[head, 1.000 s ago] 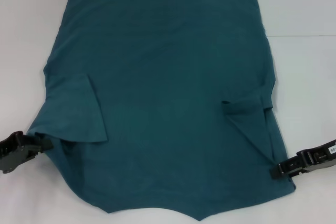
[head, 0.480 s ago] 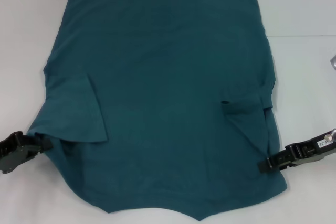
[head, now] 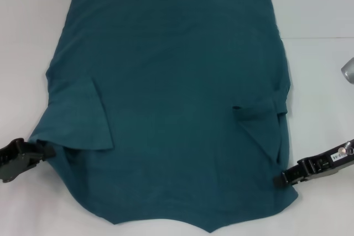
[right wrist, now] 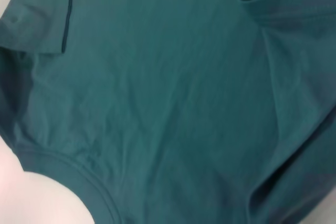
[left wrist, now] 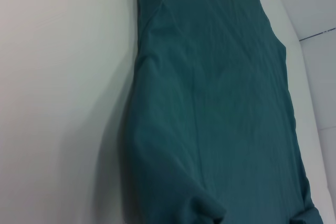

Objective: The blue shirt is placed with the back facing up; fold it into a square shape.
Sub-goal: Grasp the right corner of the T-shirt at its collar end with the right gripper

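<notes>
White tabletop (head: 321, 4) forms the work surface, with a seam line running across its far right portion. A grey object (head: 348, 72) shows at the right edge of the head view; its identity cannot be determined.

The blue shirt (head: 171, 81) lies spread flat across the middle of the table, plain side up, hem edge farthest from the robot and collar end nearest. No lettering is visible on the shirt.

Progress assessment:
1. Both sleeves are turned inward onto the body panel. The left sleeve flap (head: 83, 114) lies flat over the left side; the right sleeve flap (head: 260, 122) lies over the right side, with a small raised fold at its inner corner.
2. The long sides now run roughly straight, so the sleeve-tuck stage appears complete.
3. The lengthwise fold has not been made. The garment is an elongated panel, not a square.

The left gripper (head: 48, 151) sits at the near-left corner of the shirt, touching the cloth edge; its fingers are shut, pinching the cloth. The right gripper (head: 281, 181) sits at the near-right edge, fingertips touching the fabric; its finger state cannot be determined.

Judgement: the grippers are positioned at the two near corners, consistent with preparing to carry the collar end toward the hem. That fold, possibly repeated, is what remains.
</notes>
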`<state>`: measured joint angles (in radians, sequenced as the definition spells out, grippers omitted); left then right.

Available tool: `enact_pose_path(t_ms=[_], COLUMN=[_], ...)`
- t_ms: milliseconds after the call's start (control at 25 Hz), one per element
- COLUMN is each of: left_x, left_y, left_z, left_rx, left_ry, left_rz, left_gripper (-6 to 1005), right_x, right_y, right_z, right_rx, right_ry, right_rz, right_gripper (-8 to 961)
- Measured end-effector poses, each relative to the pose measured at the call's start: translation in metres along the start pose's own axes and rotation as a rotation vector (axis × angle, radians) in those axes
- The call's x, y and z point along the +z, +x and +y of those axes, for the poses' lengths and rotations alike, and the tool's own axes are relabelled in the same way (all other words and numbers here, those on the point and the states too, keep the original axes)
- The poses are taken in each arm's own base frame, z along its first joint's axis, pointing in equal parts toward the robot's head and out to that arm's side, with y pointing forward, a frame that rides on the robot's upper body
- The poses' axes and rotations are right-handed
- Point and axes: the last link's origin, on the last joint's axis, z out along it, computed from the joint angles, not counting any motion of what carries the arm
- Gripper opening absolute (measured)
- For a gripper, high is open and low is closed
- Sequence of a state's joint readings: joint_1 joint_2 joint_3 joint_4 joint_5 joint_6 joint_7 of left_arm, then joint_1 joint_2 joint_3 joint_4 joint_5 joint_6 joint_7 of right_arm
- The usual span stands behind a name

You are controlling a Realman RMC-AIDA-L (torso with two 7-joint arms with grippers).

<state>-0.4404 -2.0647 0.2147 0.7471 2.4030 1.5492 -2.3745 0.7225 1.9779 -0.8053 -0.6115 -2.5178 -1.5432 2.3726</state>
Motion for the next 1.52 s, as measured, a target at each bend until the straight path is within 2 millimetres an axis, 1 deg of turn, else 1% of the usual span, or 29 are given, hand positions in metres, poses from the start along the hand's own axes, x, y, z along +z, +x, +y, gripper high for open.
enact_pose_path(t_ms=[120, 240, 440, 560, 720, 960, 1160, 1520], left_x=[0.000, 0.000, 0.000, -0.001, -0.004, -0.016, -0.023, -0.013], left_y=[0.000, 0.000, -0.001, -0.001, -0.003, -0.010, -0.016, -0.014], left_z=[0.000, 0.000, 0.000, 0.001, 0.004, 0.006, 0.003, 0.006], left_rx=[-0.001, -0.002, -0.002, 0.001, 0.035, 0.087, 0.106, 0.110], left_ry=[0.000, 0.000, -0.003, -0.009, -0.026, -0.045, -0.014, -0.009], left_rz=[0.000, 0.000, -0.001, -0.006, -0.040, -0.106, -0.164, -0.170], left_gripper=[7, 7, 6, 6, 6, 7, 7, 6], right_x=[0.001, 0.000, -0.002, -0.007, -0.020, -0.036, -0.037, -0.040], right_y=[0.000, 0.000, 0.000, 0.001, 0.002, 0.009, 0.012, 0.008], right_z=[0.000, 0.000, -0.001, -0.002, -0.003, -0.006, -0.008, -0.012], right_rx=[-0.006, -0.006, -0.005, -0.004, -0.008, -0.008, -0.007, 0.010], right_ry=[0.005, 0.007, 0.011, 0.005, -0.004, -0.009, -0.006, 0.012], right_rz=[0.008, 0.008, 0.007, 0.009, 0.002, 0.021, 0.033, -0.012], right_gripper=[509, 253, 44, 43, 42, 40, 52, 108])
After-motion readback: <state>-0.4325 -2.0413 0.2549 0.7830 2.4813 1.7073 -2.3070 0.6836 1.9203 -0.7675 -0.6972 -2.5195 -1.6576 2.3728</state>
